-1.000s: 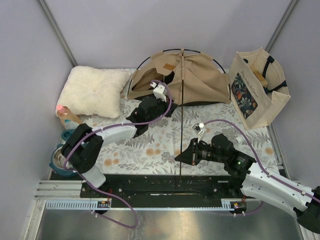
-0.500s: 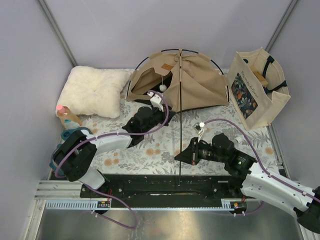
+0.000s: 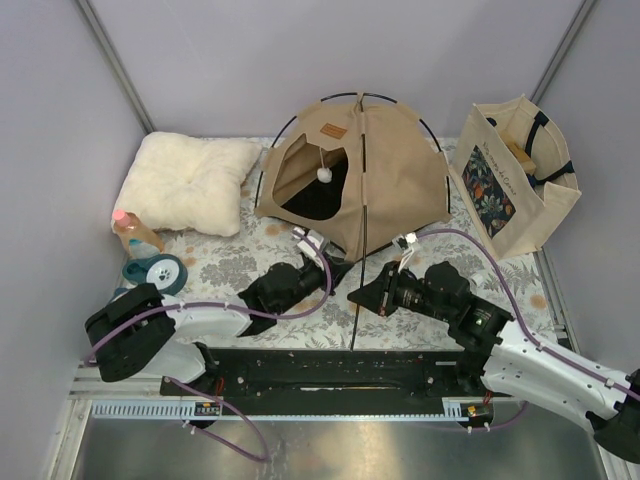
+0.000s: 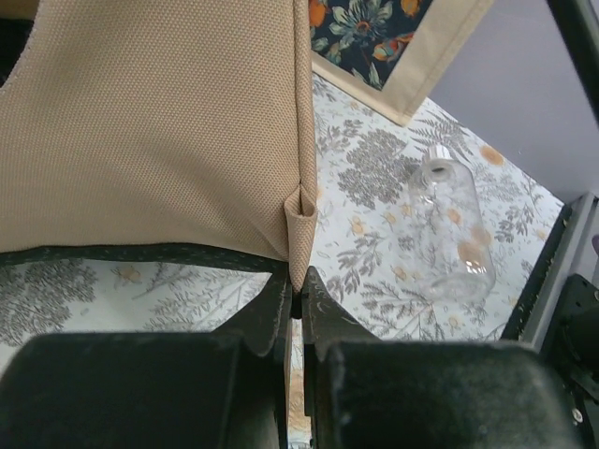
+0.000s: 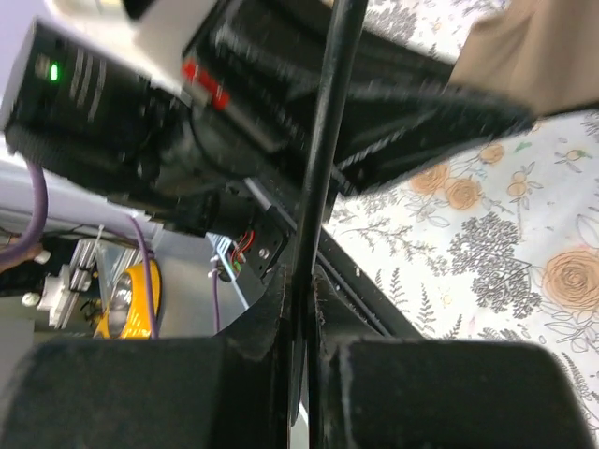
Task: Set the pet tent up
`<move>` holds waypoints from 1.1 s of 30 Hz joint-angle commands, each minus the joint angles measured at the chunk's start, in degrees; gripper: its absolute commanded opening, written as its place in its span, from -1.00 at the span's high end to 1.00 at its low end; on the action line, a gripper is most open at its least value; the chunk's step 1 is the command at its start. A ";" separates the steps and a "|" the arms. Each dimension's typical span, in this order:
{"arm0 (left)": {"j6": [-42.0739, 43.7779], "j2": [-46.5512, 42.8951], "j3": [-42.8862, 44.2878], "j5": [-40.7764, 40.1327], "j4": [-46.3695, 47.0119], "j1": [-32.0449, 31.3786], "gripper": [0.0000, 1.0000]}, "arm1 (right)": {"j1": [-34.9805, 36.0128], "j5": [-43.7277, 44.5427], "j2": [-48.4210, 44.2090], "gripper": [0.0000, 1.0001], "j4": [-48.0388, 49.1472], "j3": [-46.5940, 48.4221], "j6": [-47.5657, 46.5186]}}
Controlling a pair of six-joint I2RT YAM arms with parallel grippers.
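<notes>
Left claw pinches pet tent corner at its tips | right claw clamps pole | risk: if we tug unevenly, the thin pole slips and the tent sags

Tent patch: a brown leather label is sitting above the doorway of the pet tent, its marking too small to read.
Tote bag: a line of lettering is running above the floral panel, too small to read.
Blue-rimmed disc: dark paw prints are showing on its white face, near the table's left edge.
Red sticker: it is showing on black housing, blurred past reading.
</notes>
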 commanded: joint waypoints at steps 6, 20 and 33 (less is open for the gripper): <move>0.09 -0.15 -8.89 -5.38 6.45 -8.68 1.00 | -0.42 18.53 -0.02 1.00 11.56 6.14 -4.26; -4.66 1.08 -13.02 -7.14 12.51 -12.02 1.00 | -0.42 27.76 1.82 1.00 10.95 10.26 -10.06; -6.68 -0.67 -17.33 -9.86 13.57 -14.13 1.00 | -0.42 34.53 6.04 1.00 13.06 12.91 -12.09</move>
